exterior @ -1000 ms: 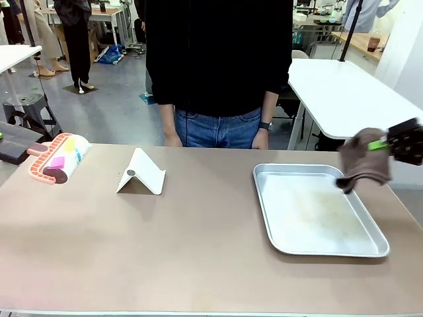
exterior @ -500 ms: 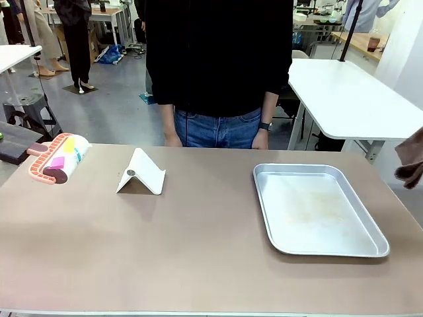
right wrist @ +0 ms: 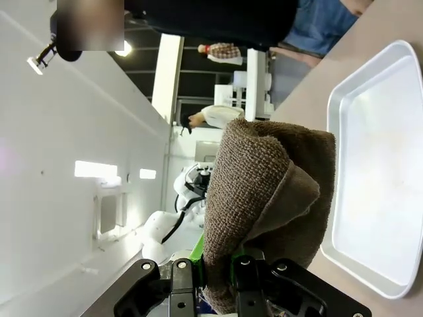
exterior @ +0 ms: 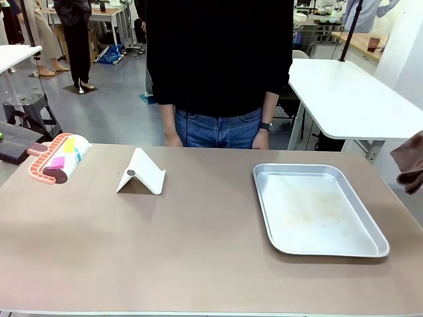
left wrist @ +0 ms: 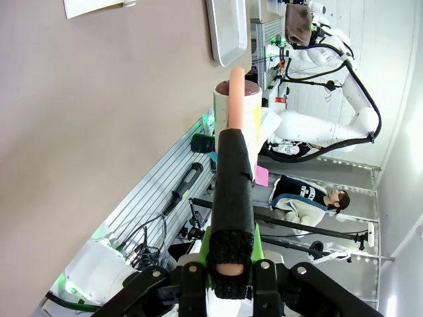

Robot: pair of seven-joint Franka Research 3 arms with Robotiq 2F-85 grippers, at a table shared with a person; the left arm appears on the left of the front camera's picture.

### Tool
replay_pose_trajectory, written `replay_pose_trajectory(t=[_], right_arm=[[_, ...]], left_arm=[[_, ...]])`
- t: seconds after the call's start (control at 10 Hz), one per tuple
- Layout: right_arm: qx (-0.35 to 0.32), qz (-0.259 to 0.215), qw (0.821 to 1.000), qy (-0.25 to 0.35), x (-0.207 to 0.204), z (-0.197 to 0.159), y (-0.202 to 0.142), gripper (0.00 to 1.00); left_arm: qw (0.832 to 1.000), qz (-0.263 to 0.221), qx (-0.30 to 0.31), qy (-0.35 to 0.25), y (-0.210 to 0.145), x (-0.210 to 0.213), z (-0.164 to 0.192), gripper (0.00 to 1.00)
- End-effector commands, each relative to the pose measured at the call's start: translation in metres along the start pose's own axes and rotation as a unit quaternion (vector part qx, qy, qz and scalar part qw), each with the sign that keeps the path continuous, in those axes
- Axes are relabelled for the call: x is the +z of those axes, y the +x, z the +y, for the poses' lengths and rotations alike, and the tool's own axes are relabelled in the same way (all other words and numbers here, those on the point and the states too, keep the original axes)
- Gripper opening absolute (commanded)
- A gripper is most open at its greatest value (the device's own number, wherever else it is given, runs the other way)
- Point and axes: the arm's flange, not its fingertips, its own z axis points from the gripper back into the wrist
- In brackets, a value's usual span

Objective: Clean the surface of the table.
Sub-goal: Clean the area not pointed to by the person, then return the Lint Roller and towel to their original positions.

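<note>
Brown terry cloth [right wrist: 264, 191]: soft, light, pliant; clenched in right gripper [right wrist: 218, 274], off the table's [exterior: 198, 244] right edge. Left gripper [left wrist: 229, 274] clamped on lint roller's handle [left wrist: 232, 198]. Table: taupe, matte, rigid, immovable; wiped rather than gripped. Farther: metal tray [exterior: 264, 198], white stand [exterior: 142, 173].

table [exterior: 198, 251] middle free, tray [exterior: 319, 210] right

White arm links [left wrist: 310, 125], black gripper bases, green-padded fingers [left wrist: 256, 241]
</note>
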Motion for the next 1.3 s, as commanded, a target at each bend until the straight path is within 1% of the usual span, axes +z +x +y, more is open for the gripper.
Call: replay_pose_trajectory(t=[0.0, 1.2], right_arm=[[-0.003, -0.008, 1.0, 0.002, 0.0055, 0.0036, -0.0045, 0.12], [-0.003, -0.008, 1.0, 0.002, 0.0055, 0.0036, -0.0045, 0.12]], left_arm=[[1.0, 0.0, -0.003, -0.002, -0.0022, 0.0, -0.0035, 0.22], [1.0, 0.0, -0.003, -0.002, -0.0022, 0.0, -0.0035, 0.22]])
